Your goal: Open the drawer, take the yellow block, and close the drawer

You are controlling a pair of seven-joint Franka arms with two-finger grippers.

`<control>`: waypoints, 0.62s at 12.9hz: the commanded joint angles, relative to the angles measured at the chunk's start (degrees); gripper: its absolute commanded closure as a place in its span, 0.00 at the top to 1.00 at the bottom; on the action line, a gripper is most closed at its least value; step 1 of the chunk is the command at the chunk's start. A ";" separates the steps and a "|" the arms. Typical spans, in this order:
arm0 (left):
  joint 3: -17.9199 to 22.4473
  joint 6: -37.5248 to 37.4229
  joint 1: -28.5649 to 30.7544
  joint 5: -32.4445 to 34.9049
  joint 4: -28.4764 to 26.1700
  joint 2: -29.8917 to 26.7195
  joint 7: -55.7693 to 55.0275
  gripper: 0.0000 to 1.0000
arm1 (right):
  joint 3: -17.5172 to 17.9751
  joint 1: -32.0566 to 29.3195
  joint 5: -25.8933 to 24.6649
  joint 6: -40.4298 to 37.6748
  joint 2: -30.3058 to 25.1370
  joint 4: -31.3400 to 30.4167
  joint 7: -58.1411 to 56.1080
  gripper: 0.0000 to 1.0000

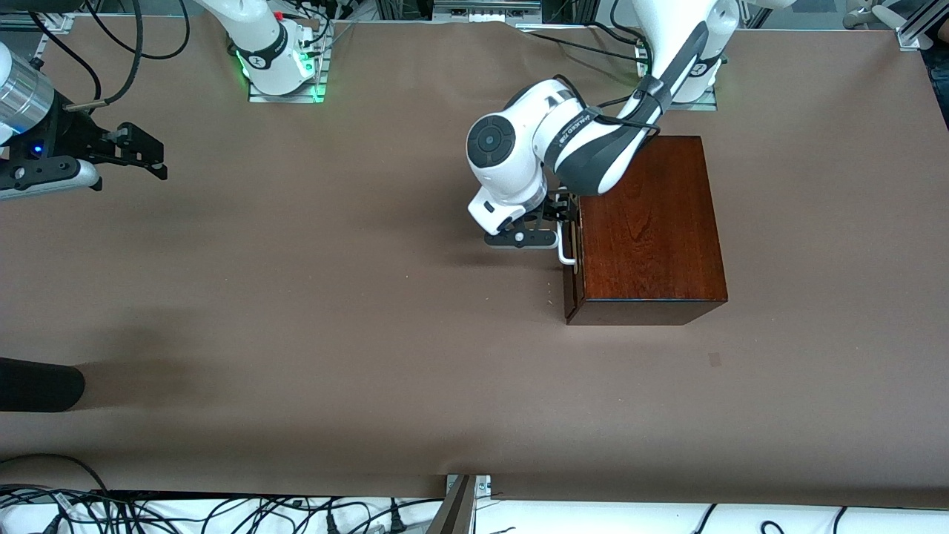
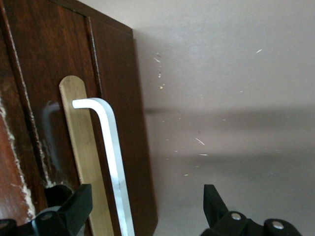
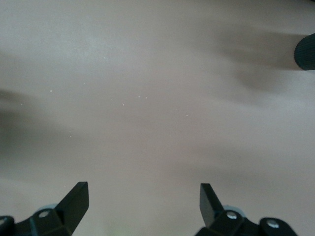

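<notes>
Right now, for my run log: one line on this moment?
drawer: shut | left end effector: open, just above handle | right end effector: open, waiting

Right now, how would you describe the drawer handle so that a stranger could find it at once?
Find the dark reddish-brown wooden box toward the left arm's end of the table. Its drawer faces the right arm's end and is shut. On that face sits the handle, a thin white U-shaped bar, the only white part of the box, with the open left gripper just above it.
</notes>
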 commanded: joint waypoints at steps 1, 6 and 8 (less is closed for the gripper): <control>-0.29 -0.26 -0.29 2.03 -1.44 -0.62 -3.13 1.00 | -0.07 -0.10 0.91 -0.87 0.03 0.79 -0.26 1.00; -0.29 -0.26 -0.64 5.11 -1.53 2.02 -4.01 1.00 | -0.07 -0.10 0.91 -0.87 0.03 0.79 -0.26 1.00; -0.29 -0.17 -0.82 5.11 -1.44 2.72 -4.72 1.00 | 0.01 -0.10 0.91 -0.87 0.03 0.79 -0.26 1.00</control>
